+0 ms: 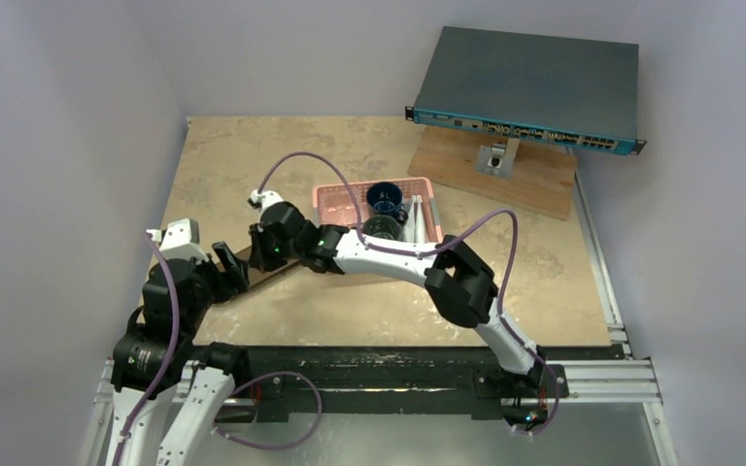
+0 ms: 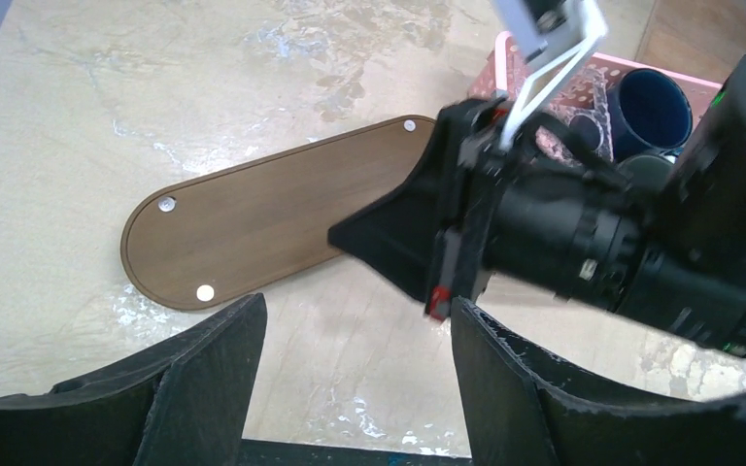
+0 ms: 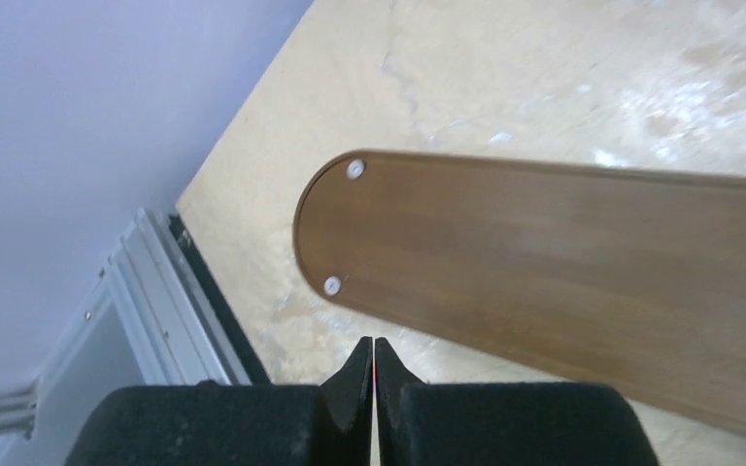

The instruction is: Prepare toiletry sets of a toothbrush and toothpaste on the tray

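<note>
Dark brown wood marks the tray [image 2: 253,223], a flat oblong board with rounded ends and small pale studs, lying at a slant on the beige mottled table [image 2: 107,116]. Its far end sits beside the pink perforated basket [image 2: 505,58], which holds a dark blue mug [image 2: 653,112]. In the top view, slim pale items [image 1: 418,218] lie in the basket's right end, too small to identify. The right gripper [image 3: 373,349] has its fingers pressed together with nothing between them, and hangs just beside the tray's near long edge. The left gripper [image 2: 355,311] hovers over the table nearer the bases, with its fingers spread and nothing between them.
</note>
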Tool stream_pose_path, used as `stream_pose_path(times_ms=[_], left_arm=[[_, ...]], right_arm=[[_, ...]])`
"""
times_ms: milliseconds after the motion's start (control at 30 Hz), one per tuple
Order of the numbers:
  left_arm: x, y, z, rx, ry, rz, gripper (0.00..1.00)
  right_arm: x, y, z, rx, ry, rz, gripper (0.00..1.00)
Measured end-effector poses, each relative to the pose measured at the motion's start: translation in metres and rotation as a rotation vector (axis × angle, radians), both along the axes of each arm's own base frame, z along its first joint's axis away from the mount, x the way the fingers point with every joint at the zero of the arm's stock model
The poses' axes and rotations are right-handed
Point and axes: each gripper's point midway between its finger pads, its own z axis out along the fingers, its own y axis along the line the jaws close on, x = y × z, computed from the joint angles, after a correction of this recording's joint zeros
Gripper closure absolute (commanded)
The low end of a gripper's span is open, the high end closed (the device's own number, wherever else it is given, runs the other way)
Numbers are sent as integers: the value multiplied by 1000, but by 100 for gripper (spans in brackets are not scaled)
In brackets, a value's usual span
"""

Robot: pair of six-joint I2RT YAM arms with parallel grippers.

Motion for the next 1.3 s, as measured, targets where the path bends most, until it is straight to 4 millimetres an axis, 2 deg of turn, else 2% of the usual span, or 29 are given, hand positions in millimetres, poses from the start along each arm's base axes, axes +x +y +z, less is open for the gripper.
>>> stream_pose_path(times_ms=[100,300,467,667,967,1300], left_arm=[[0,1,-1,4,3,7,30],[0,1,-1,4,3,7,29],[0,2,-1,4,4,8,29],[0,1,-1,4,4,7,28],[0,2,-1,3,7,9,28],[0,1,-1,1,8,6,27]], right_arm=[[22,-7,5,11,-15,-33,100],[68,-19,-12,-30,-37,-103,100],[106,-17,-22,-56,-99,-160,100],[137,-5,-24,-68,-183,-193,100],[161,-5,-42,-123,-261,-219,100],[171,-10,-65,-189,-302,-221,100]])
